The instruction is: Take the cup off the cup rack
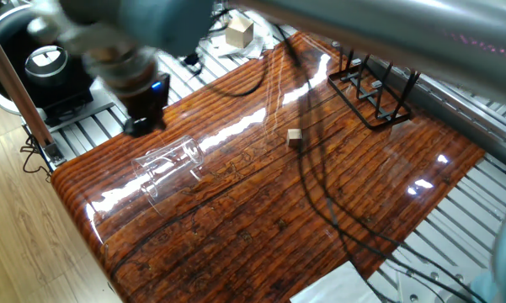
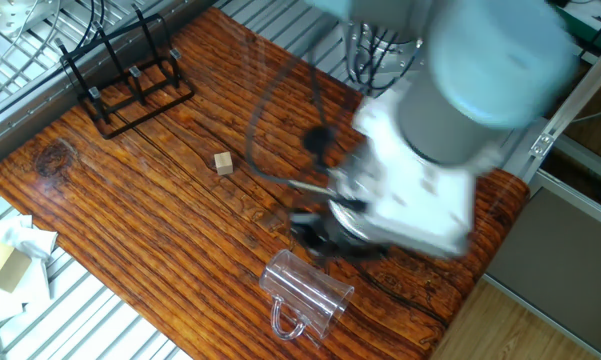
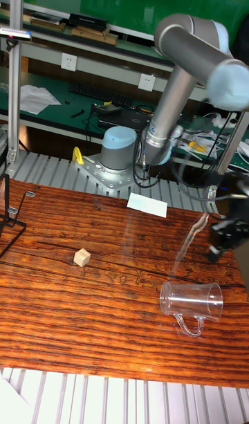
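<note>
The clear glass cup [image 1: 168,164] lies on its side on the wooden table, near the left front corner, with its handle toward the edge. It shows again in the other fixed view [image 2: 305,290] and the tall view [image 3: 192,301]. The black wire cup rack [image 1: 375,93] [image 2: 130,85] stands far off at the opposite end with nothing on its prongs. My gripper [image 1: 139,128] [image 3: 213,254] is motion-blurred. It hovers high near the cup's open end, apart from the glass, fingers together and holding nothing.
A small wooden cube [image 1: 295,137] [image 3: 82,258] sits mid-table. Black cables hang from the arm over the table. A black round device [image 1: 42,55] stands off the table's left end. White paper [image 3: 146,204] lies at the table's far edge.
</note>
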`<state>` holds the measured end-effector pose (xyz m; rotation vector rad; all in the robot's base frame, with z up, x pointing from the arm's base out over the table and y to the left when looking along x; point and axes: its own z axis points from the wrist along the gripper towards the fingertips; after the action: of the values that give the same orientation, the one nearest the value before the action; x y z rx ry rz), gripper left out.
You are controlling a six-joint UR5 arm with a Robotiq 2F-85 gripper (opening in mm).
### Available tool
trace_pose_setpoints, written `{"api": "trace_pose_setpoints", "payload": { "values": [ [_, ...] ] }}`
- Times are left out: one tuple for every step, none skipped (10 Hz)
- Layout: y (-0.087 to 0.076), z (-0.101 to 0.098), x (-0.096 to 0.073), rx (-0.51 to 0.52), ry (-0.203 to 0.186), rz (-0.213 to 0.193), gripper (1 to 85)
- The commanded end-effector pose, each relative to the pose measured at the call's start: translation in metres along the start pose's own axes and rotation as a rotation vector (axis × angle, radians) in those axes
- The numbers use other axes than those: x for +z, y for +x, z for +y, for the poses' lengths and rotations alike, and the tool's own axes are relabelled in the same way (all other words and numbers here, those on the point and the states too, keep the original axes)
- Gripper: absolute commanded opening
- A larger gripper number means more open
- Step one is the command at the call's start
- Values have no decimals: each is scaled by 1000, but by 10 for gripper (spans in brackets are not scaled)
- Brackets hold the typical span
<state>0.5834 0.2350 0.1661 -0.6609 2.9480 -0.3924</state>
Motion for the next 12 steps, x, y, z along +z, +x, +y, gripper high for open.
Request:
{"api": "trace_pose_setpoints", "payload": {
  "values": [
    [-18, 35, 2, 64, 31, 6, 13],
    [-23, 40, 10, 75, 31, -3, 13],
    [-29, 46, 18, 88, 28, -14, 13],
    [-33, 50, 24, 95, 28, -21, 13],
    [-35, 53, 27, 98, 26, -25, 13],
    [-36, 62, 28, 106, 8, -24, 13],
    [-36, 71, 26, 122, -2, -13, 13],
    [-39, 74, 28, 126, -5, -16, 13],
    [-43, 79, 32, 131, -19, -23, 13],
    [-46, 78, 39, 132, -12, -28, 13],
    [-49, 77, 48, 130, -7, -37, 13],
    [-50, 75, 56, 121, -2, -43, 13]
  ]
}}
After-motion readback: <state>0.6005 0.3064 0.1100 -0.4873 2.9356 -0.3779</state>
